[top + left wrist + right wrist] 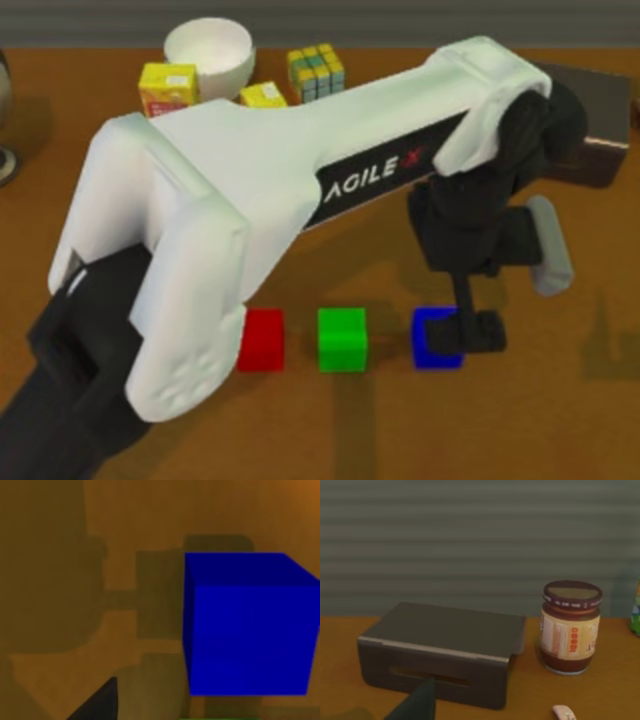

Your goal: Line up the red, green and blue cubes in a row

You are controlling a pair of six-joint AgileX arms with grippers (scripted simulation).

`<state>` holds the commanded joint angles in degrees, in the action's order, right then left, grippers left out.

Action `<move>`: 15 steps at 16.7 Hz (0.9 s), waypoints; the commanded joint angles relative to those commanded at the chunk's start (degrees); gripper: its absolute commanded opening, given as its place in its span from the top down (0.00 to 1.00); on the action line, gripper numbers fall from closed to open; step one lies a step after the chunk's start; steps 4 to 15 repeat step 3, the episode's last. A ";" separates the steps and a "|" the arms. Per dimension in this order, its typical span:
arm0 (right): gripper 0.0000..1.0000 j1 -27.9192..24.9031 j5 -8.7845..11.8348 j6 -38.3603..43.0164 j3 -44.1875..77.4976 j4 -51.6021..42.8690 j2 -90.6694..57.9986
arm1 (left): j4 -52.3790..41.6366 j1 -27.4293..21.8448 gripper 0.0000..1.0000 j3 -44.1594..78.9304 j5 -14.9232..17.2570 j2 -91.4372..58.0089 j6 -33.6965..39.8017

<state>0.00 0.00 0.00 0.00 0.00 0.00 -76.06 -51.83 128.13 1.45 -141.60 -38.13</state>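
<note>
My left arm [250,190] dominates the top view, reaching from the near left corner diagonally across the table [560,420] so that its wrist hangs over the right end of the cube row; that long reach is why so much of the surface is hidden. Behind it, at the far edge, sit a dark grey box [590,140], a white bowl [210,55], a yellow carton [167,88], a second yellow packet [263,95] and a multicoloured puzzle cube [316,72], none of them part of the job. The right wrist camera looks at that same grey box and a brown lidded jar [571,627]; I take the right arm to be parked off to the right, and I cannot tell how its fingers stand. The row itself lies near the front edge: red cube [262,340], green cube [342,340] and blue cube [432,337], evenly spaced and apart from one another. The left gripper [470,325] is raised above the table near the blue cube, one dark finger clear of it. In the left wrist view the blue cube stands beside the finger tip rather than between the fingers, so I judge the jaws parted and holding nothing, though the far finger is hidden. The line looks essentially complete.
</note>
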 joint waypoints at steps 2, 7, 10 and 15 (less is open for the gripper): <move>0.00 0.00 0.00 0.00 0.00 0.00 0.00 | -2.67 0.38 0.00 2.56 -0.02 0.54 0.09; 0.00 0.00 0.00 0.00 0.00 0.00 0.00 | -3.09 0.47 0.00 2.97 -0.03 0.70 0.12; 0.00 0.00 0.00 0.00 0.00 0.00 0.00 | -3.09 0.47 0.00 2.97 -0.03 0.70 0.12; 0.00 0.00 0.00 0.00 0.00 0.00 0.00 | -3.09 0.47 0.00 2.97 -0.03 0.70 0.12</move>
